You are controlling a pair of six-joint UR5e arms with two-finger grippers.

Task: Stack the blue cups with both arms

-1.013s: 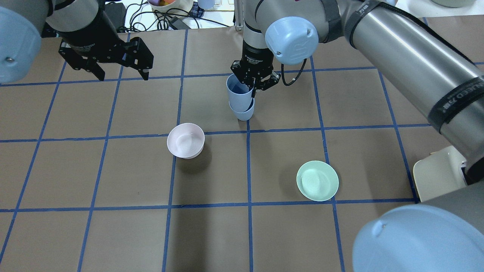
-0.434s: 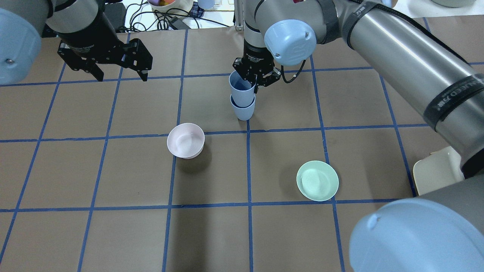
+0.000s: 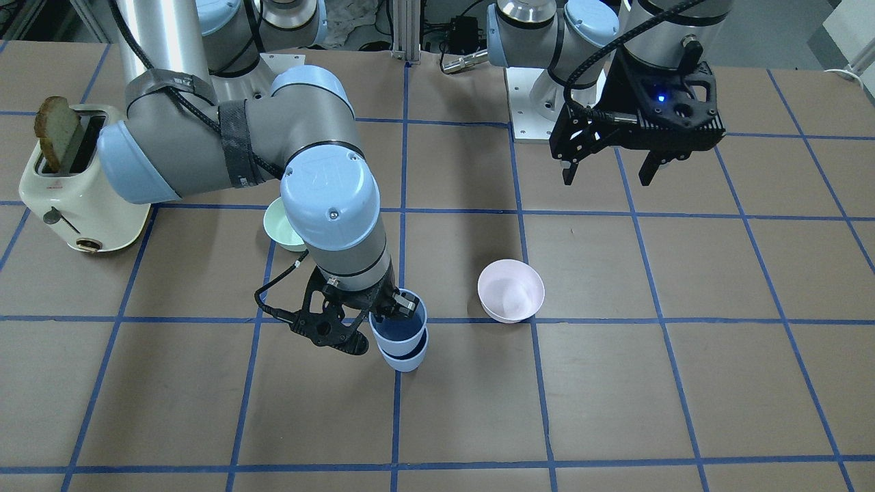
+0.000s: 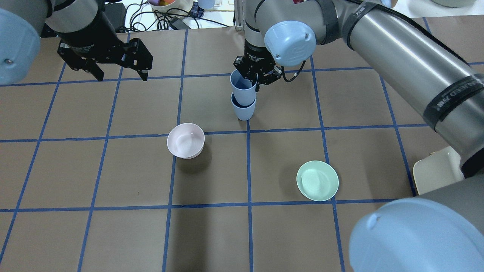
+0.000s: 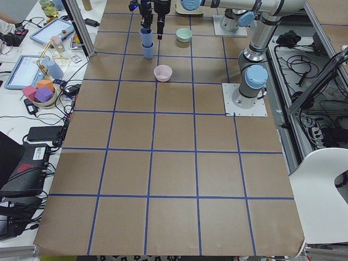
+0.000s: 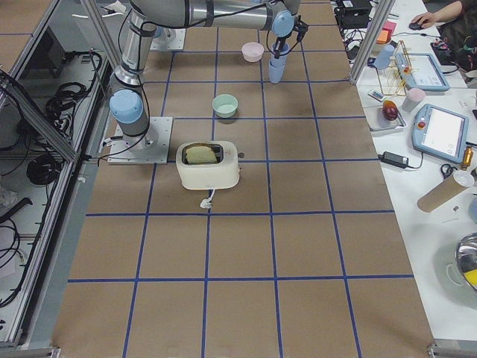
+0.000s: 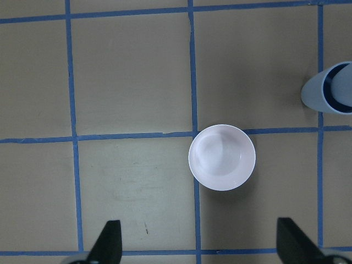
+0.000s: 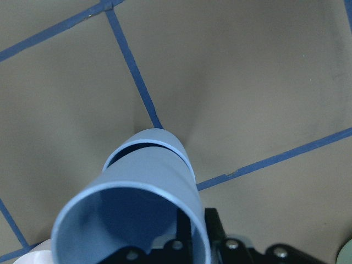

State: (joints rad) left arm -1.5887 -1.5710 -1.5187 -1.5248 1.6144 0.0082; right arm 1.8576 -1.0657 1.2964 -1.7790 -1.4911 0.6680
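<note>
Two pale-blue cups stand nested at the table's middle. The upper cup [image 4: 242, 90] [image 3: 398, 326] sits tilted and only partly inside the lower cup [image 4: 243, 110] [image 3: 405, 359], so a dark gap shows at the lower rim [image 8: 127, 149]. My right gripper [image 4: 254, 84] [image 3: 388, 316] comes down from above and is shut on the upper cup's rim [image 8: 190, 220], one finger inside it. My left gripper [image 4: 121, 77] [image 3: 608, 178] hangs open and empty above the table, away from the cups. Its wrist view shows the stack [image 7: 333, 88] at the right edge.
A pale pink bowl [image 4: 185, 140] [image 7: 221, 157] stands near the cups on my left side. A mint-green bowl [image 4: 317, 180] sits nearer me on the right. A cream toaster [image 3: 75, 184] with a bread slice is at my far right. Cables and clutter lie beyond the far edge.
My right gripper's jaws have stayed as they were and it has shifted slightly up the overhead view with the upper cup. More of the lower cup's rim now shows. The left arm has barely moved.
</note>
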